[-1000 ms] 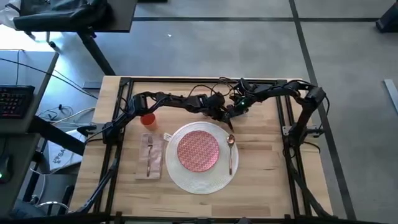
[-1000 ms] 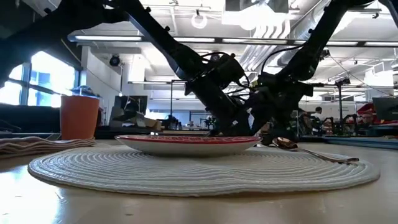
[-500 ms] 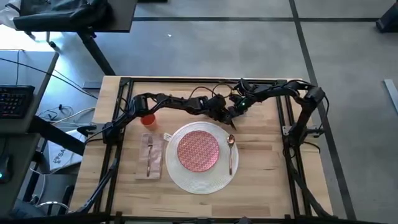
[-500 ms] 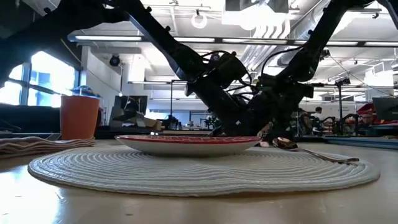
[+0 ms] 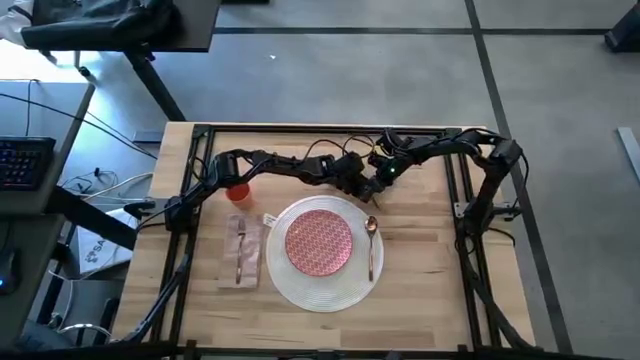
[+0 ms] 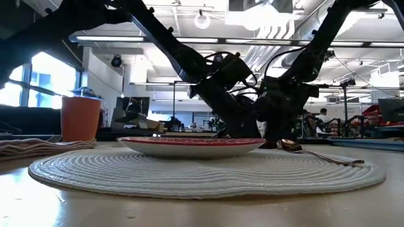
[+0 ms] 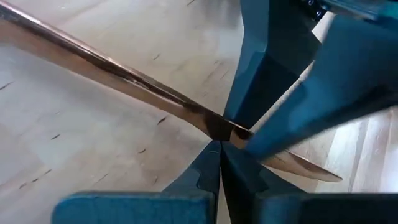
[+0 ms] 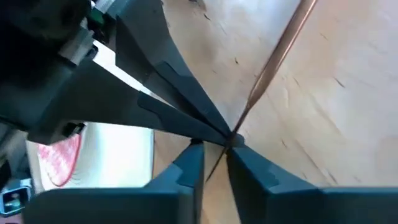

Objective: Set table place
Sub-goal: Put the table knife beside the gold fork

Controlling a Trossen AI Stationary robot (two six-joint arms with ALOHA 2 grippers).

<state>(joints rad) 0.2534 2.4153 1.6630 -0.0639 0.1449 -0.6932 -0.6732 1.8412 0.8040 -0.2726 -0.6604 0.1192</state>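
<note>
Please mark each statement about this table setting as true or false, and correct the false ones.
1. The fork lies on the napkin. True.
2. The spoon lies on the plate. False: it lies on the placemat, beside the plate.
3. The orange cup stands on the placemat. False: it stands on the table.
4. Left gripper and right gripper meet at one gold knife. True.

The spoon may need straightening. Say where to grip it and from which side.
Probably the slim handle of the spoon, midway, coming straight down and pinching across its width. It lies flat on the placemat right of the plate, bowl toward the far edge, leaving no side to slip under.
</note>
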